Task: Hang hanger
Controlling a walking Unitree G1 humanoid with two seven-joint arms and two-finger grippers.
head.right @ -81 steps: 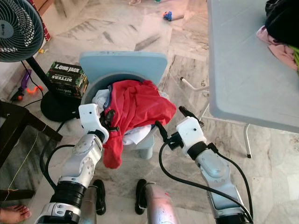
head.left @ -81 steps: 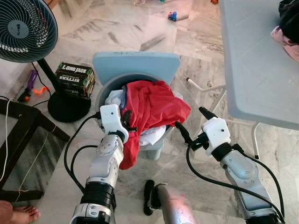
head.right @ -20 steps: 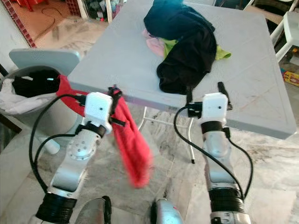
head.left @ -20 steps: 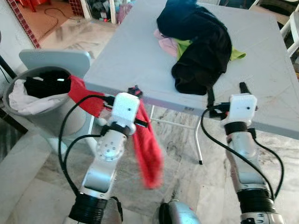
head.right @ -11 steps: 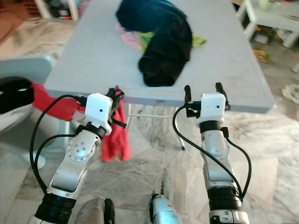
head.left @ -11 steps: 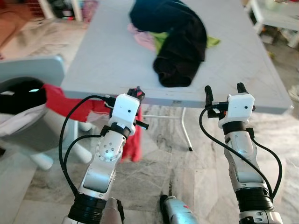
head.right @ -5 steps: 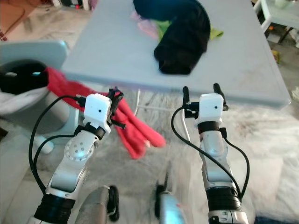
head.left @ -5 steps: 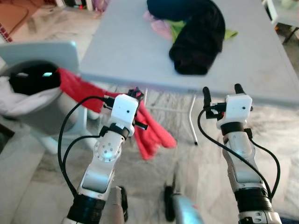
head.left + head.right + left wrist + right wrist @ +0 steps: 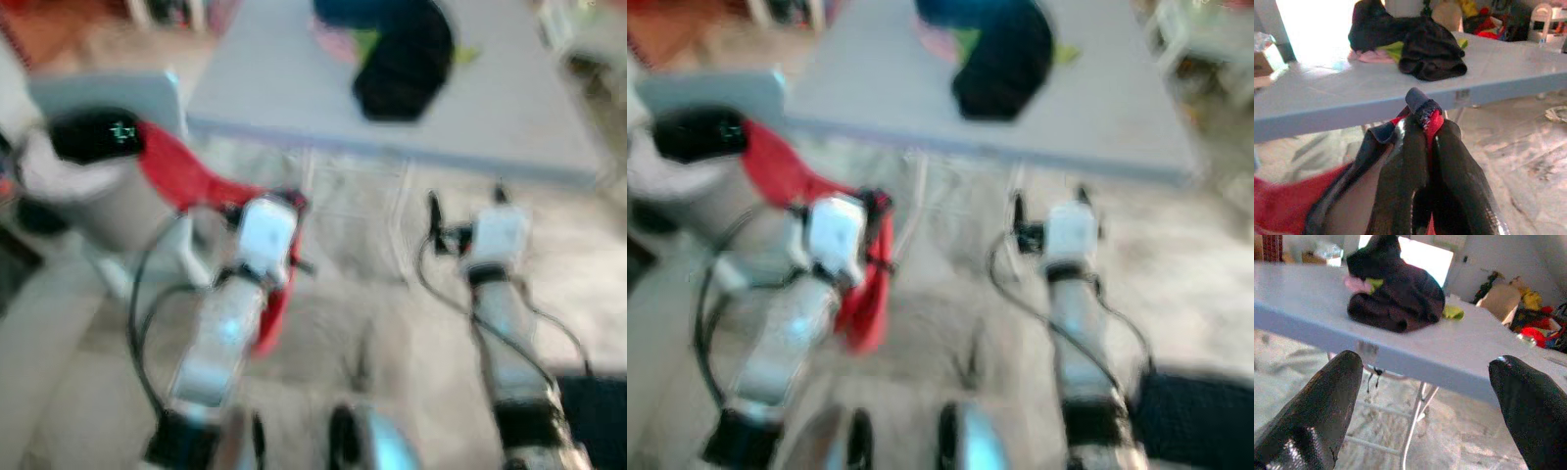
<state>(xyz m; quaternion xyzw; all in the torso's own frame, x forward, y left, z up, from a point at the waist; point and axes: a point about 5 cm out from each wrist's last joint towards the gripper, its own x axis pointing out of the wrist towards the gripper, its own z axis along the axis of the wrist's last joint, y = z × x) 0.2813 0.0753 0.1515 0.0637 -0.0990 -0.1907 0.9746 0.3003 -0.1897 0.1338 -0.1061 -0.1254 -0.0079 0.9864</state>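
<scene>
1 red garment (image 9: pixel 191 186): pinched in my left fingers (image 9: pixel 1420 127) for carrying, trailing from basket (image 9: pixel 93 201) at 10 o'clock. My right fingers (image 9: pixel 1425 396): spread, empty, facing desk (image 9: pixel 294 93).

Both eye views are motion-blurred, and the red garment (image 9: pixel 1283 215) runs past the frame edge.

A dark clothes pile (image 9: pixel 1396 298) lies on the grey table (image 9: pixel 1298 293).
</scene>
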